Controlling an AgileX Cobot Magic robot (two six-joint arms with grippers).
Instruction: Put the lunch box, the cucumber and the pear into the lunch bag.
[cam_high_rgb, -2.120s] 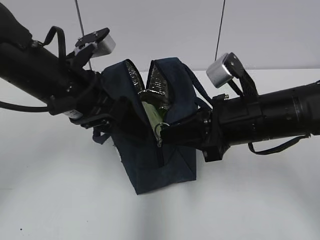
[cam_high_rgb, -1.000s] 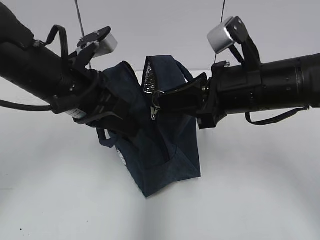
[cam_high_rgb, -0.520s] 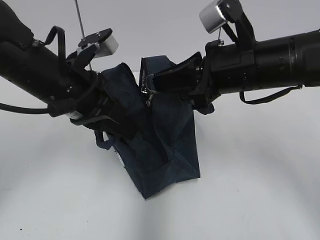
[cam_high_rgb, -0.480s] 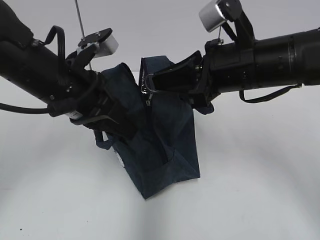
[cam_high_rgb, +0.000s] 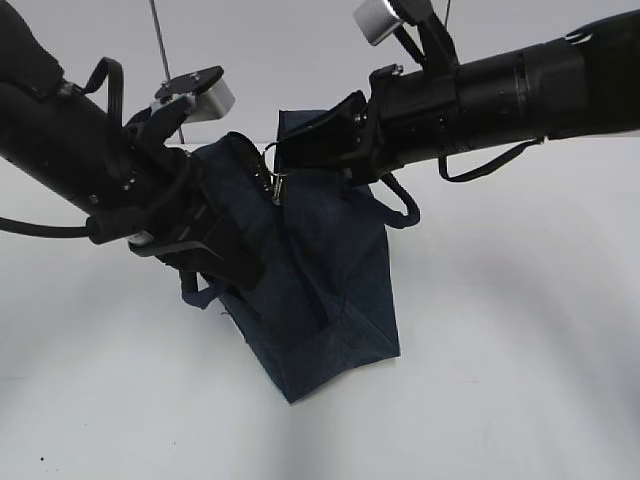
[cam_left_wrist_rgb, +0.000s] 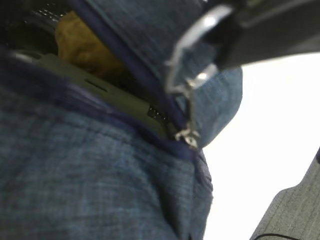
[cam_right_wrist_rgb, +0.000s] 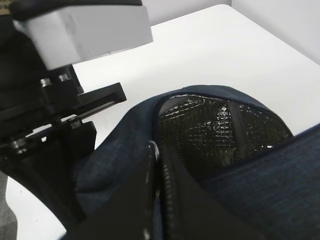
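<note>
The navy lunch bag (cam_high_rgb: 335, 290) stands on the white table, leaning left. My left gripper (cam_high_rgb: 247, 268) is shut on the bag's left side wall; in the left wrist view fabric (cam_left_wrist_rgb: 90, 180) hides its jaws. At the bag's top, my right gripper (cam_high_rgb: 284, 160) is shut on the metal ring pull (cam_high_rgb: 272, 182), which also shows in the wrist views (cam_left_wrist_rgb: 195, 50) (cam_right_wrist_rgb: 156, 150). Through the remaining gap I see the yellow-orange pear (cam_left_wrist_rgb: 82, 42) and the sage-green lid of the lunch box (cam_left_wrist_rgb: 117, 100) inside. The cucumber is hidden. Silver foil lining (cam_right_wrist_rgb: 215, 125) shows at the open end.
The white table (cam_high_rgb: 500, 380) surrounds the bag. A loop handle (cam_high_rgb: 400, 205) hangs under the right arm. The left arm's wrist camera block (cam_right_wrist_rgb: 85, 30) sits close in front of the right gripper.
My right gripper has carried the ring pull up and to the left along the bag's top, and the opening has narrowed. The left gripper has closed on the bag, and the bag leans further left.
</note>
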